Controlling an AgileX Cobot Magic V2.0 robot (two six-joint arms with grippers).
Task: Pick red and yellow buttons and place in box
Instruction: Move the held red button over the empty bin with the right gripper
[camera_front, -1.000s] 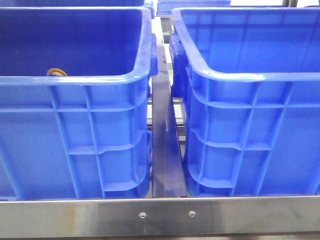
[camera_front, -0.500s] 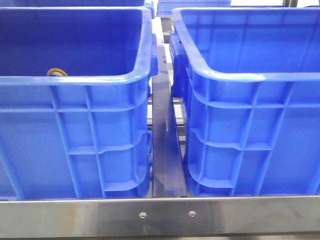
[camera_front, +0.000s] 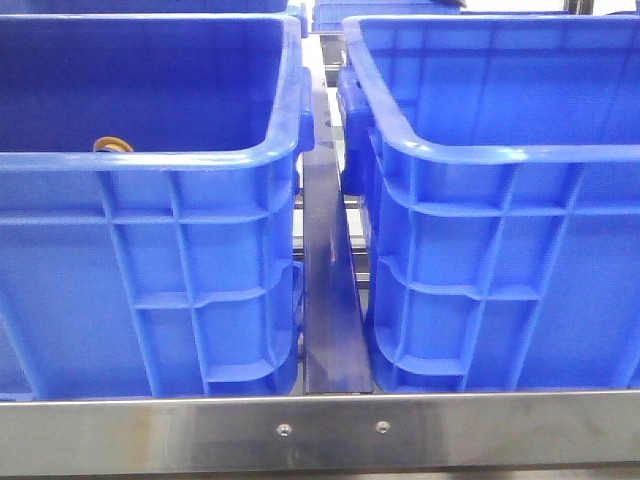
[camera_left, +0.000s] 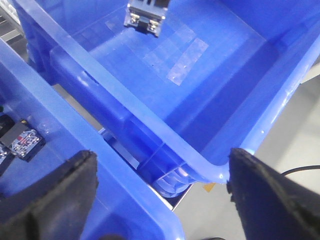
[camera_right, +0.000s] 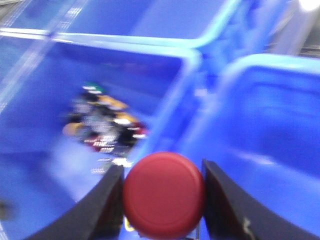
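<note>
In the right wrist view my right gripper (camera_right: 162, 170) is shut on a round dark red button (camera_right: 164, 195), held above the blue crates; the view is blurred. Beyond it, a pile of small parts (camera_right: 105, 125) with yellow and red pieces lies in one crate. The front view shows a yellow-orange round piece (camera_front: 112, 145) just behind the left crate's (camera_front: 150, 160) front rim. The box (camera_front: 500, 153), with a pale patch on its inside floor, stands on the right. My left gripper (camera_left: 162, 155) is open and empty above a crate rim (camera_left: 150, 125). Neither gripper shows in the front view.
A narrow gap with a dark metal strip (camera_front: 330, 300) separates the two crates. A steel rail (camera_front: 320, 430) runs along the front edge. In the left wrist view small metal-and-black parts lie in one crate and pale patches in the other.
</note>
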